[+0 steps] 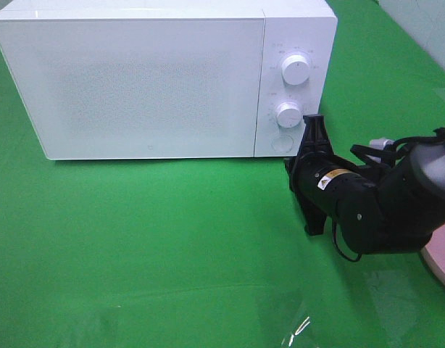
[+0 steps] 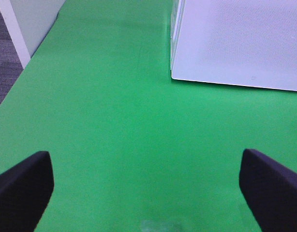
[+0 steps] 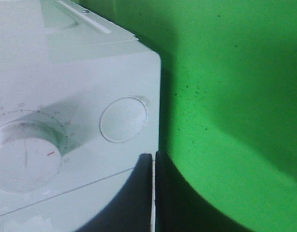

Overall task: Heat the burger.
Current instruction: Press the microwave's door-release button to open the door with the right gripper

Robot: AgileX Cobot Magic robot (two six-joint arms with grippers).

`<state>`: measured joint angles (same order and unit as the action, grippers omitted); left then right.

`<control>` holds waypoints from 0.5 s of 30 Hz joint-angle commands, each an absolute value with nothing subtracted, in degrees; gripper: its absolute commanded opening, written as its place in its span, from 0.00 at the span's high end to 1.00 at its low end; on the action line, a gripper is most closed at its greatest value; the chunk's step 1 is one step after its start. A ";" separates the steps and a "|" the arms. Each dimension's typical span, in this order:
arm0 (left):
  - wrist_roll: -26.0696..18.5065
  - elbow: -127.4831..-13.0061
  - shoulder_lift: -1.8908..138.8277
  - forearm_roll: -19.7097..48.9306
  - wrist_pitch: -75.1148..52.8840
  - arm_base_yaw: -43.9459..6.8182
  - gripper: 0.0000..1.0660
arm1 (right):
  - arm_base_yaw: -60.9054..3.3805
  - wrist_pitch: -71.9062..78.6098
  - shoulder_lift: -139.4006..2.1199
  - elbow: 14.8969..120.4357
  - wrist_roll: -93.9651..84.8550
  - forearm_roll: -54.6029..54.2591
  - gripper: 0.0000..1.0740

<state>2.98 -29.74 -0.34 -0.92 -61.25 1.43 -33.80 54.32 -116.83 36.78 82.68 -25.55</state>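
Observation:
The burger is out of view in every frame. The white microwave (image 1: 135, 80) stands at the back of the green table with its door closed. My right gripper (image 1: 313, 122) is at the lower right corner of its control panel, beside the lower dial (image 1: 288, 114) and the round button (image 1: 283, 141). In the right wrist view its fingers (image 3: 144, 193) are pressed together, just beside the round button (image 3: 123, 120), holding nothing. My left gripper (image 2: 148, 193) is open and empty over bare green cloth, near the microwave's left corner (image 2: 226, 48).
The edge of a round pink plate (image 1: 443, 257) shows at the right edge, behind my right arm. The upper dial (image 1: 296, 69) sits above the lower one. The table's left edge (image 2: 13, 92) drops to a grey floor.

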 commanded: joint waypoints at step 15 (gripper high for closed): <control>2.98 -29.62 -1.15 -0.86 -61.25 1.55 0.10 | -28.82 53.06 -121.18 45.15 85.37 -20.91 1.00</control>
